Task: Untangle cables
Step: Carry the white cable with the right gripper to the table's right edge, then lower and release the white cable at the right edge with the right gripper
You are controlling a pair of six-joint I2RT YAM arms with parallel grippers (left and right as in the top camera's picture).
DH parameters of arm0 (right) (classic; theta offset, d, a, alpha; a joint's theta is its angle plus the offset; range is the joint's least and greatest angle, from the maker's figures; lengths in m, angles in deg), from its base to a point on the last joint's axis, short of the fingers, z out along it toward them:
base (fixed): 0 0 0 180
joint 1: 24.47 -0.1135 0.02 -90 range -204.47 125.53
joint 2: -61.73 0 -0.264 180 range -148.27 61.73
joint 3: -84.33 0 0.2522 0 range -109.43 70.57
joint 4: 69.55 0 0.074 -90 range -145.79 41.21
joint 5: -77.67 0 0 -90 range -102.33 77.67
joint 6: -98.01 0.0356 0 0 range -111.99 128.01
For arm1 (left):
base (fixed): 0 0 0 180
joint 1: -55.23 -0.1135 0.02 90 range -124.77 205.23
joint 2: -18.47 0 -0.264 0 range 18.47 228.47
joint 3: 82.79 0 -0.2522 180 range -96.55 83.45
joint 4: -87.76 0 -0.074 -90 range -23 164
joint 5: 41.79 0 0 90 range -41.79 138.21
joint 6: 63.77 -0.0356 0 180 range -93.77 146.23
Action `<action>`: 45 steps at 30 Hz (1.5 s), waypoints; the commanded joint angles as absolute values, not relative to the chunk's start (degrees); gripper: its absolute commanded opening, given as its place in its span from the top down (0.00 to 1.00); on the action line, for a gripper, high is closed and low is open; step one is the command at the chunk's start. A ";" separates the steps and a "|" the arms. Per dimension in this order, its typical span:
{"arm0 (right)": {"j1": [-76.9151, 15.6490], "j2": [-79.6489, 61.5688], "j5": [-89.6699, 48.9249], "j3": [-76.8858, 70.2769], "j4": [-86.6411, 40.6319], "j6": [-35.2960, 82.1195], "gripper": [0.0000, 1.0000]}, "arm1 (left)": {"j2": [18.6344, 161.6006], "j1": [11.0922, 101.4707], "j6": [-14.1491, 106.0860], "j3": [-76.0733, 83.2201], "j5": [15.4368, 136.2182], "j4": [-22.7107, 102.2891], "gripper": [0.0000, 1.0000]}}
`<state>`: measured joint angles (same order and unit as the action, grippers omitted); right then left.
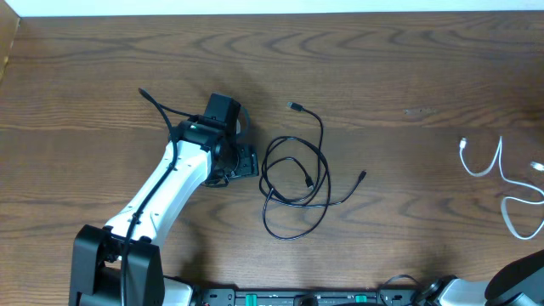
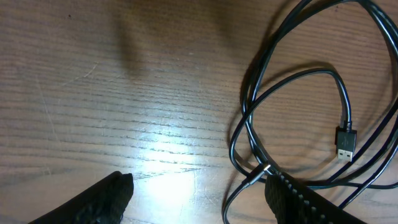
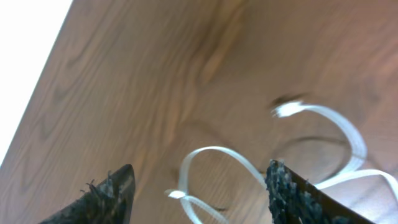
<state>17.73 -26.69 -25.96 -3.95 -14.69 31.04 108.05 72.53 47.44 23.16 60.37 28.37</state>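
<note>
Left fingers (image 2: 102, 200) wide beside coiled black cables (image 2: 346, 142); right fingers (image 3: 107, 198) wide over white cable (image 3: 323, 111)

Wood-grain table (image 1: 408, 76) (satin sheen), glossy black cables (image 2: 283, 81)

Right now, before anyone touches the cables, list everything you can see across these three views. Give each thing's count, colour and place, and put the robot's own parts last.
black cables: two, black, loosely looped at the table's centre, just right of the left gripper
white cable: one, white, curled near the table's right edge, apart from the black cables
table: one, brown wood grain, under everything
left arm: one, white and black, reaching from the lower left towards the black cables
left gripper: one, black fingers, open, at the edge of the black cables' loops
right arm: one, dark, only partly in view at the lower right corner
right gripper: one, black fingers, open, above the white cable
</note>
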 commanded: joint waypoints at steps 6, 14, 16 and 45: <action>10.34 -26.58 -30.57 -0.95 -6.64 25.68 0.43 | 108.51 72.34 47.95 23.73 60.86 28.22 0.27; 5.25 -26.58 -19.40 10.19 -14.08 27.26 0.44 | 108.51 72.34 47.95 23.73 60.86 27.98 0.27; 5.20 -26.58 -17.91 11.96 -16.39 27.24 0.43 | 108.51 72.34 47.95 23.73 60.86 27.98 0.27; 5.33 -27.32 -7.95 16.33 -27.32 23.81 0.63 | 108.51 72.34 47.95 23.73 60.86 27.91 0.27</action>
<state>5.44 -26.76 -9.19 14.85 -26.21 24.11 108.05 72.53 47.44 23.16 60.37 28.02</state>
